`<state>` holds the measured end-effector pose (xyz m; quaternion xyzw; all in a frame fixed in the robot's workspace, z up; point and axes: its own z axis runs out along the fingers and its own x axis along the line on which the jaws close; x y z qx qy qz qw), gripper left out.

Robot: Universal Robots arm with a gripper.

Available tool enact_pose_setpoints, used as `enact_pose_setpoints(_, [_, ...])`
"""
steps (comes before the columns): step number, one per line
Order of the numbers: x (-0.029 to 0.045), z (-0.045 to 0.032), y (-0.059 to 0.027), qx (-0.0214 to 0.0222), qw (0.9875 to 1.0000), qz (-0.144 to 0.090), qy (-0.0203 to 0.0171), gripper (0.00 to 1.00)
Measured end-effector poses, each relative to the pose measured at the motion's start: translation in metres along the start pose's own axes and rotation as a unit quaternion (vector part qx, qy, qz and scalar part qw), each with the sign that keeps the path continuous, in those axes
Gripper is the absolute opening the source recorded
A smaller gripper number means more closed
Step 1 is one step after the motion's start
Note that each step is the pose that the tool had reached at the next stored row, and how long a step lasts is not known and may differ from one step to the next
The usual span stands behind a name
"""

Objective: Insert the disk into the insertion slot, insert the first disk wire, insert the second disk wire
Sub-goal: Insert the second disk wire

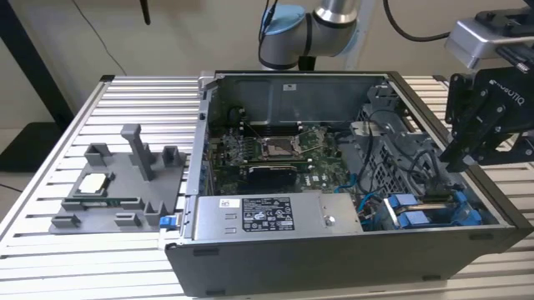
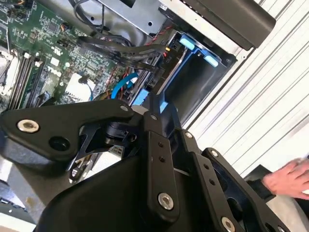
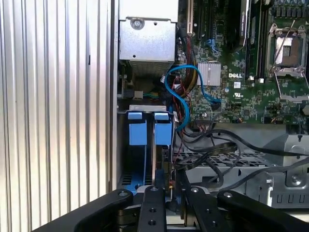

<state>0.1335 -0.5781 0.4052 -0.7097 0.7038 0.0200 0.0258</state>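
Observation:
The insertion slot (image 1: pixel 471 215) is the grey drive cage with blue fittings in the open case's near corner, on the exterior view's right. The disk's blue carrier (image 3: pixel 163 135) stands edge-on inside that slot (image 3: pixel 118 145), next to a second blue tab (image 3: pixel 137 133). A bundle of black wires (image 3: pixel 212 150) and a blue cable (image 3: pixel 176 96) run to the carrier's inner end. My black gripper (image 1: pixel 456 165) hangs over the other end of the slot. In both wrist views its fingers (image 3: pixel 153 203) come together at the gripper tip (image 2: pixel 149 104) (image 3: pixel 171 193). Whether a connector sits between them is hidden.
The silver power-supply box (image 1: pixel 267 215) lies along the case's near wall, and the motherboard (image 1: pixel 276 150) fills the floor. A grey fixture tray (image 1: pixel 117 187) rests on the slatted table at the exterior view's left. A person's hand (image 2: pixel 289 179) shows beyond the case.

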Motion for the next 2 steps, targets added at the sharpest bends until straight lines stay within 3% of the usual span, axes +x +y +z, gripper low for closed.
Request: enact_pose_setpoints(2, [0.0000, 0.0000, 0.0000, 0.0000, 1.0000, 0.000, 0.0000, 0.24])
